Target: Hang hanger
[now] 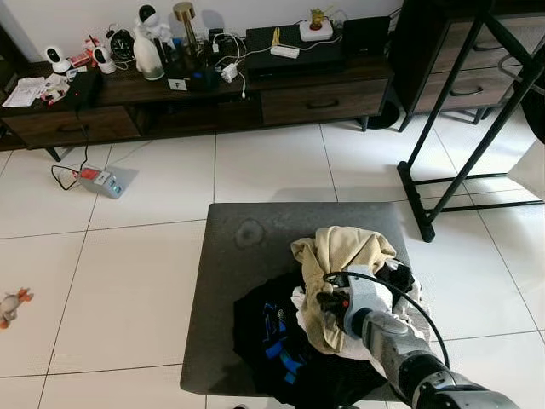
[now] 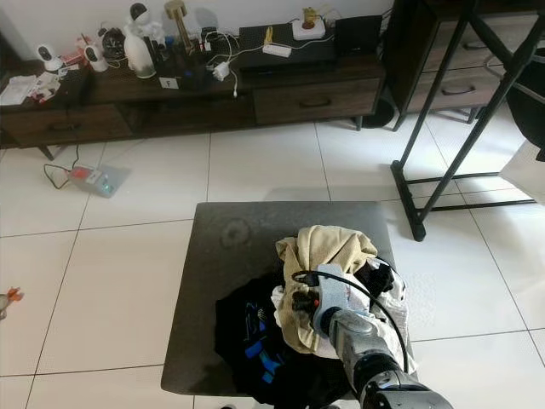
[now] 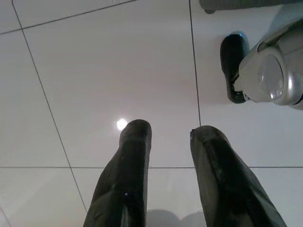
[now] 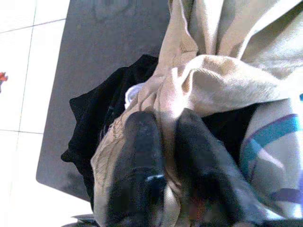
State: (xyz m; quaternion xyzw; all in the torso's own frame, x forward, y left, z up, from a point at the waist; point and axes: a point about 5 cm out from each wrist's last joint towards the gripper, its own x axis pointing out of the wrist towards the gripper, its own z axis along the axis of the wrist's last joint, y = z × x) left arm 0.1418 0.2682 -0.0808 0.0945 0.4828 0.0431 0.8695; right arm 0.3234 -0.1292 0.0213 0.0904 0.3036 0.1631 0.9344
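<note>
One clothes pile (image 1: 341, 324) lying on a grey ottoman (image 1: 247, 256).
Right gripper (image 4: 163, 130) is pinching the pile's beige garment (image 4: 227, 80) between nearly closed fingers; left gripper (image 3: 170, 137), slightly parted and empty, is hanging beside the ottoman.

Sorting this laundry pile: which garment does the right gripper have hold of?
The beige garment on top: the right gripper pinches a fold of it, unlike the black garment beneath.
</note>
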